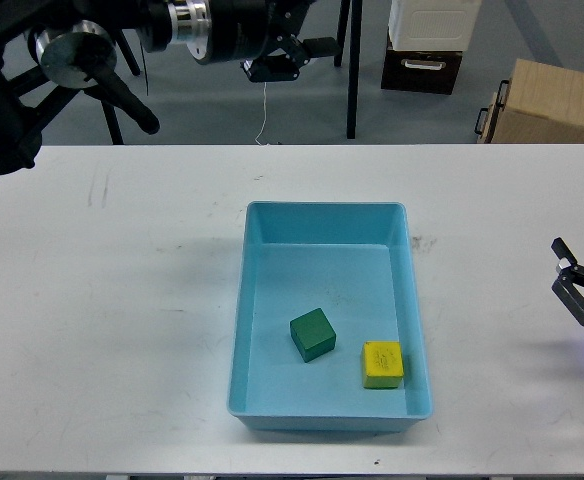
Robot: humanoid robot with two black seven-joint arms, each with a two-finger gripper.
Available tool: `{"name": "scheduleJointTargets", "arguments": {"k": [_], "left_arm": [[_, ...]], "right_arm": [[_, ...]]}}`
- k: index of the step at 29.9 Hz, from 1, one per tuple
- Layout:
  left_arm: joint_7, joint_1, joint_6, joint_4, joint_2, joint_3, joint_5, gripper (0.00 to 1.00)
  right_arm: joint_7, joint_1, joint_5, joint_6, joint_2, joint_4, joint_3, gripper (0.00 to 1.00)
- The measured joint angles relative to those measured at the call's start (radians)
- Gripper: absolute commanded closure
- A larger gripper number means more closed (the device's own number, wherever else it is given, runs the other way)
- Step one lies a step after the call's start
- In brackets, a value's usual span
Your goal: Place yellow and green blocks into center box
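A green block (312, 334) and a yellow block (382, 364) lie side by side and apart on the floor of the light blue box (240, 330) at the table's center, toward its near end. My left gripper (294, 57) is raised high beyond the table's far edge, well away from the box, open and empty. My right gripper (578, 282) hovers high at the table's right edge, open and empty.
The white table (112, 300) surrounds the box. Beyond its far edge on the floor stand black stand legs (352, 70), a black and white case (427, 45) and a wooden cabinet (557, 100).
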State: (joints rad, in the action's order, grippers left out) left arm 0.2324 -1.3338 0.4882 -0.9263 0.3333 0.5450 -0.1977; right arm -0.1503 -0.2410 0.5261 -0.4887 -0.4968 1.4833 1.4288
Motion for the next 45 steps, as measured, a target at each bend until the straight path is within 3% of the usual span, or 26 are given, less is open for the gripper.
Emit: {"name": "scheduleJointTargets", "arguments": {"k": [8, 16, 22, 28, 34, 40, 45], "left_arm": [[0.000, 0.229, 0.000, 0.100, 0.007, 0.445, 0.227, 0.01], [0.005, 0.463, 0.001, 0.053, 0.024, 0.712, 0.302, 0.01], [0.007, 0.698, 0.001, -0.100, 0.043, 0.838, 0.311, 0.01], [0.007, 1.066, 0.001, -0.346, 0.043, 0.982, 0.337, 0.01], [0.011, 1.415, 0.001, -0.551, -0.054, 1.070, 0.378, 0.00], [0.013, 1.610, 0.001, -0.620, -0.153, 1.077, 0.431, 0.00], [0.014, 1.677, 0.001, -0.624, -0.206, 1.079, 0.437, 0.00]], "right_arm": [[0.002, 0.018, -0.004, 0.000, -0.005, -0.003, 0.012, 0.01], [0.021, 0.015, -0.002, 0.000, -0.009, -0.002, 0.027, 0.01], [0.031, 0.009, -0.001, 0.000, -0.009, -0.001, 0.029, 0.01], [0.044, -0.011, 0.002, 0.000, -0.003, 0.005, 0.029, 0.01], [0.055, -0.067, 0.003, 0.000, 0.025, 0.010, 0.029, 0.01], [0.055, -0.140, -0.007, 0.000, 0.093, 0.016, 0.025, 0.01], [0.055, -0.159, -0.036, 0.000, 0.126, 0.018, 0.025, 0.01]]}}
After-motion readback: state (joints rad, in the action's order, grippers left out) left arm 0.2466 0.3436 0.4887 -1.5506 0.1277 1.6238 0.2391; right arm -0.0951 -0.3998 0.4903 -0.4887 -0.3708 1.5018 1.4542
